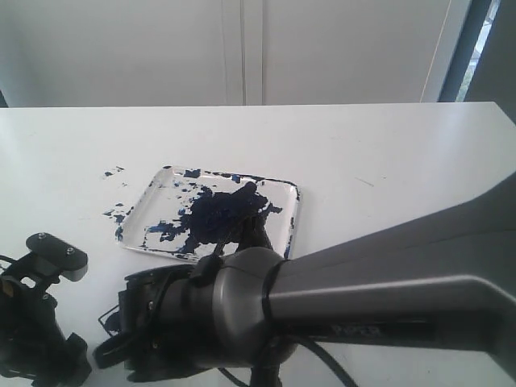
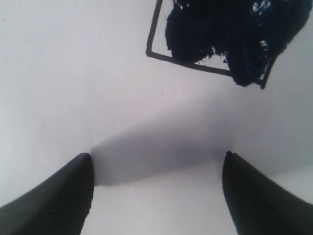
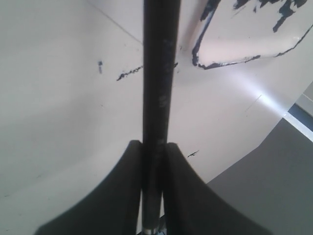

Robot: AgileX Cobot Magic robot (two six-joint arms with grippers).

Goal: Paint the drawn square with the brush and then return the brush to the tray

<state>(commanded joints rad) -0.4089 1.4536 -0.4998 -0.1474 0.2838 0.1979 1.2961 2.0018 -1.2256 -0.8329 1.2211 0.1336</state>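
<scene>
Right hand: clenched on the brush. The black shaft runs straight out between the jaws toward a corner of the tray; its tip is out of sight.

Left hand: released, jaws wide apart, empty, over the surface beside the drawn square, which is largely filled dark blue.

Handling, by judgement: the brush is light, stiff and thin, and its smooth shaft is liable to swivel. Grip mid-handle, clear of the wet bristles.

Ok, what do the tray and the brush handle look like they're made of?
The tray: glossy white, likely plastic or glazed ceramic; its rim catches bright highlights. The brush handle: black, semi-matte with pale scuffs, painted wood or plastic, can't tell which.
</scene>
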